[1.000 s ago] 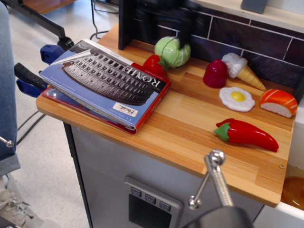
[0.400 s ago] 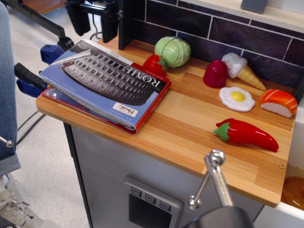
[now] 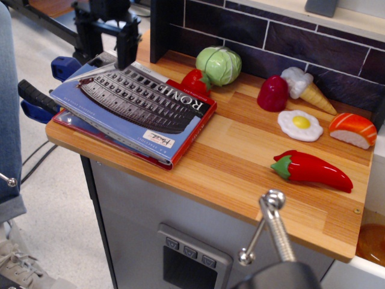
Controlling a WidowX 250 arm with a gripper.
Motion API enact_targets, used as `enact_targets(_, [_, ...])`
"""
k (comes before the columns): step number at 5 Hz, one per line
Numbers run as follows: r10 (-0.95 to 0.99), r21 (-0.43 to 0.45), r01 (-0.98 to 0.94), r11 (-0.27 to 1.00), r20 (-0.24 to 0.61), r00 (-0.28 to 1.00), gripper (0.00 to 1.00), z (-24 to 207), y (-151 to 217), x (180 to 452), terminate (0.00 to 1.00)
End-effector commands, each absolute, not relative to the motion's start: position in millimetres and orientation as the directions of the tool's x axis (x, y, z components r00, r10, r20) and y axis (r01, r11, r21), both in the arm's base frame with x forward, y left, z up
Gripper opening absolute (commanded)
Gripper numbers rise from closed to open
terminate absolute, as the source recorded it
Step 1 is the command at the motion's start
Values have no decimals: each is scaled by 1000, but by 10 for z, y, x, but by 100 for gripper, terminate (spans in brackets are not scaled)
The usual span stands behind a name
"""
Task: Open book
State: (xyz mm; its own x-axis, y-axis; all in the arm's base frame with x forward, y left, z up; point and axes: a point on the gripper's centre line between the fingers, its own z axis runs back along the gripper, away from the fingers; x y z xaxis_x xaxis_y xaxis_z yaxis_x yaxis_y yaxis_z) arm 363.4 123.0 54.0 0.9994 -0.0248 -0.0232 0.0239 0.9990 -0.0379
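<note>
The book (image 3: 135, 107) lies closed and flat on the left end of the wooden counter (image 3: 240, 174), its left edge hanging over. It has a blue cover with a grey Colosseum photo, white "ROME" title, a small white label and red edging. My black gripper (image 3: 107, 48) hangs over the book's far left corner, its two fingers pointing down and spread apart. The right finger's tip (image 3: 125, 60) is at or just above the cover's far edge; I cannot tell if it touches. Nothing is between the fingers.
Toy foods lie behind and right of the book: a red pepper (image 3: 194, 82) touching it, a cabbage (image 3: 218, 65), a red piece (image 3: 272, 93), an ice cream cone (image 3: 305, 87), a fried egg (image 3: 300, 124), salmon sushi (image 3: 353, 130), a chili (image 3: 313, 170). A dark tiled wall (image 3: 283, 42) stands behind.
The gripper has moved left from above the cabbage and dropped down toward the book's far left corner. The book and the toys have not moved.
</note>
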Motion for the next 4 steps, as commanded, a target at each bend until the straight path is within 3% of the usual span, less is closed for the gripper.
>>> enact_targets(1, [19,44,-20,999,27,999,100,659,1387,3715,0])
enact_targets(3, [-19,13,18,1000,41,999,100,662,1292,3720,0])
enact_targets(4, [-33,-66,36,997,54,998,100,794,1120,3740,0])
